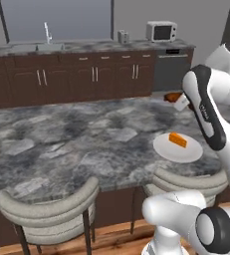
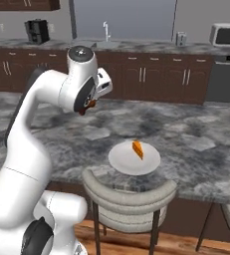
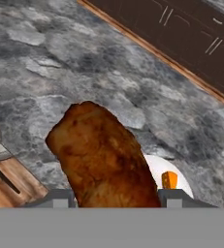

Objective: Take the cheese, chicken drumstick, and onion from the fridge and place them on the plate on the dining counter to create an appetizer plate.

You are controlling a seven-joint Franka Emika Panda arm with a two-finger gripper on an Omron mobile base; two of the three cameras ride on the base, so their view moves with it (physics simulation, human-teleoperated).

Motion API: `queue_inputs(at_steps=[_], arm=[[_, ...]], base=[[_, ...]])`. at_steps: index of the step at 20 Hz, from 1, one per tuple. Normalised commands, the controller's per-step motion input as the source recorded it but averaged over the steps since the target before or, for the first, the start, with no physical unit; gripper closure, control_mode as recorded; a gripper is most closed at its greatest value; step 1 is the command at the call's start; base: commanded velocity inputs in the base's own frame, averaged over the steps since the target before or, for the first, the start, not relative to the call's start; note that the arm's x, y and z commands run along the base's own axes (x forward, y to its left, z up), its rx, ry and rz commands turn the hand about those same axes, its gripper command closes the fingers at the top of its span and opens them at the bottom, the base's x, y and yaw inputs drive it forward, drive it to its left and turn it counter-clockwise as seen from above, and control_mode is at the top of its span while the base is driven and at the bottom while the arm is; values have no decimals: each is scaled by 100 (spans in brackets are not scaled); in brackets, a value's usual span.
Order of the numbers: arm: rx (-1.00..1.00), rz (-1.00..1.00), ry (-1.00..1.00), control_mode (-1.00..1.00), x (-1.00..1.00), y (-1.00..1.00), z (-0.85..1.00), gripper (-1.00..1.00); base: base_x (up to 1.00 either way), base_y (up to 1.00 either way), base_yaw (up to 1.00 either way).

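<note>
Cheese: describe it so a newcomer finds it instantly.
Find the grey marbled dining counter with padded stools. Near its straight edge sits a round white plate. The cheese is the small orange wedge on it, the plate's one item.

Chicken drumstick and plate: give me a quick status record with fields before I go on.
held item: chicken drumstick, between the jaws of the gripper
gripper height: above the dining counter, not yet over the plate
plate contents: cheese only, lying toward the far side
plate position: near the counter's front edge, above a beige stool
onion: not on the plate
left to do: set the drumstick on the plate, then fetch the onion
</note>
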Motion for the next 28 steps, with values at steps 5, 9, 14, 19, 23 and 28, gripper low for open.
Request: queue_inputs(at_steps=[5,9,14,19,23,28], arm=[[0,0,0,100,0,0,0,100],[0,0,0,100,0,0,0,100],[0,-5,18,-100,0,-8,-20,100],[-7,-13,28,-100,5,13,-43,100],[-5,-21,21,-100,0,18,-54,100],[1,-31,17,-100,0,14,-22,100]], base=[[6,-88,25],[0,-58,4],[0,-4,0],[0,0,0],[0,0,0],[0,0,0]])
